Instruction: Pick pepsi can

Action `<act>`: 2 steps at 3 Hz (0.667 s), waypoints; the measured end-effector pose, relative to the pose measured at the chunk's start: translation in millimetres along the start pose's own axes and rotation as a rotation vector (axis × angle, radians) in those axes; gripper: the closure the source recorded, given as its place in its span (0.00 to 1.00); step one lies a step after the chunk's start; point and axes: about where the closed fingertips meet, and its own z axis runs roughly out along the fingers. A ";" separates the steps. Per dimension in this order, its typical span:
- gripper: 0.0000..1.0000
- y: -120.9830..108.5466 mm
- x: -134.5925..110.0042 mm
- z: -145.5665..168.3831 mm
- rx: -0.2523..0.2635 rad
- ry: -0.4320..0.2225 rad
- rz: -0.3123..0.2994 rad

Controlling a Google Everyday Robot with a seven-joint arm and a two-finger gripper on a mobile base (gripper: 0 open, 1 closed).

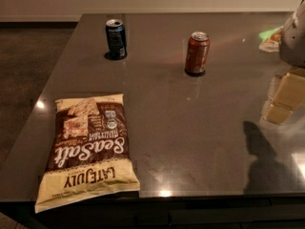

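Camera view: pepsi can (pixel 116 38) upright; gripper (pixel 283 100) perhaps at right edge.

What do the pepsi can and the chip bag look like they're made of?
The pepsi can looks like metal: silver top, smooth navy side. The chip bag is probably thin plastic film: crinkled, printed, slightly shiny. The gripper is at the view's right edge, far from both.

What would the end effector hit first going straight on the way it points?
Probably bare table just below it; the end effector, at the right edge, seems angled down, far from the pepsi can.
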 end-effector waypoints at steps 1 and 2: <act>0.00 0.0 0.0 0.0 0.000 0.000 0.000; 0.00 -15.9 -4.7 2.8 0.007 -0.016 0.023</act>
